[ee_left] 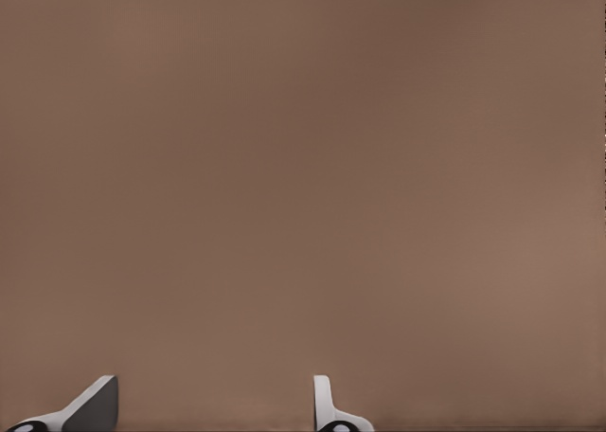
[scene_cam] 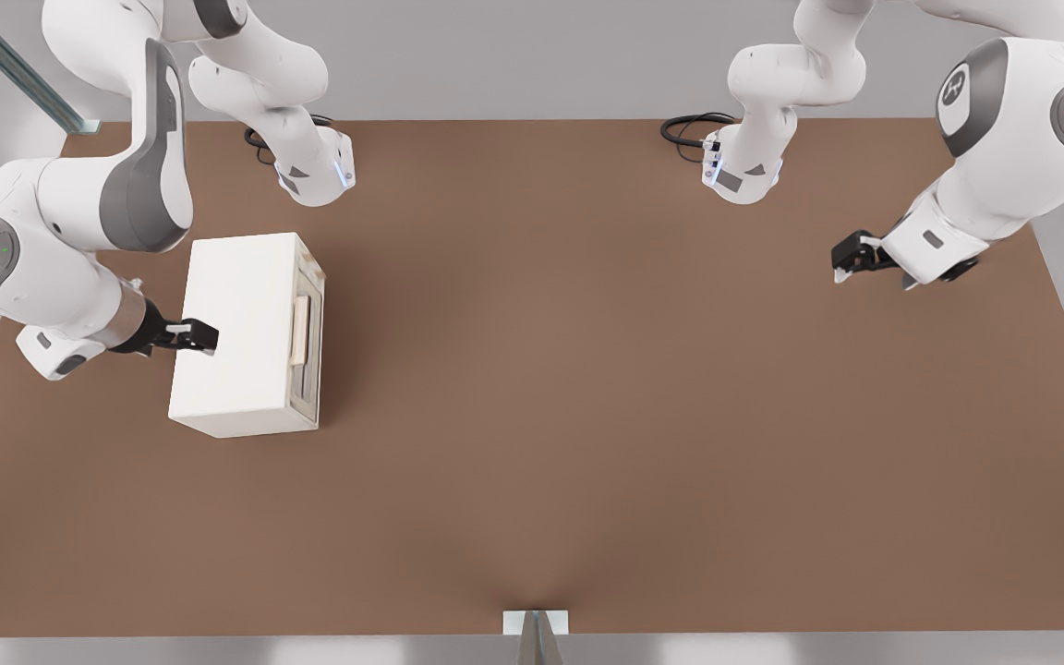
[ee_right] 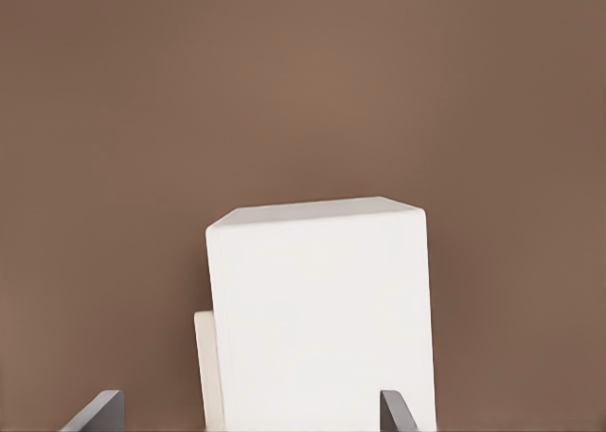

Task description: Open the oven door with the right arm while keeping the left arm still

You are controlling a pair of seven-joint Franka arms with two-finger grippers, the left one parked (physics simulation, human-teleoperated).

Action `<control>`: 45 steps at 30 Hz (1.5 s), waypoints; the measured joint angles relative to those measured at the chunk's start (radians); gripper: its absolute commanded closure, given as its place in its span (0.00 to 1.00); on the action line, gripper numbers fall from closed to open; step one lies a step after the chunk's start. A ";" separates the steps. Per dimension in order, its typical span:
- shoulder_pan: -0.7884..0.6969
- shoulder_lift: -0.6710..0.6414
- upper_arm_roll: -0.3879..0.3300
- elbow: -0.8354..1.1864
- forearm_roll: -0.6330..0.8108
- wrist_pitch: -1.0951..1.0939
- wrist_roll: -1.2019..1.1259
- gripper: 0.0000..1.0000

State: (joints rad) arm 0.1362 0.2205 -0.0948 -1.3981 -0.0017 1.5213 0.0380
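While its fingers (ee_right: 104, 408) stand parted with nothing between them, the gripper (scene_cam: 192, 335) hangs over the top of the oven (scene_cam: 235, 337), toward the side away from the door; in the right wrist view the two dark tips frame the oven's plain cream top.

The right arm (scene_cam: 79, 231) reaches in from the front view's left; the oven sits on the brown table (scene_cam: 587, 416) at that same side, and the oven door (scene_cam: 305, 344) faces the front view's right, shut or nearly so.

Its pale beige bar handle (scene_cam: 300, 331) runs along the panel (the only part that stands proud), so that is likely the place to take hold; the bar looks stiff, smooth and perhaps slippery, the greyish pane likely fragile; the door should swing on a hinge, and the boxy oven may slide on the matte tabletop if pulled hard.
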 measured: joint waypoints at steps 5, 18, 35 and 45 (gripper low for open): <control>0.030 0.055 0.052 -0.086 -0.010 -0.025 0.011 0.79; 0.437 0.286 0.132 -0.043 -0.575 -0.324 0.290 0.79; 0.437 0.326 0.083 -0.195 -0.619 -0.255 0.538 0.79; 0.426 0.323 0.072 -0.259 -0.635 -0.216 0.580 0.79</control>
State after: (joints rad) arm 0.5623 0.5439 -0.0225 -1.6575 -0.6371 1.3055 0.6182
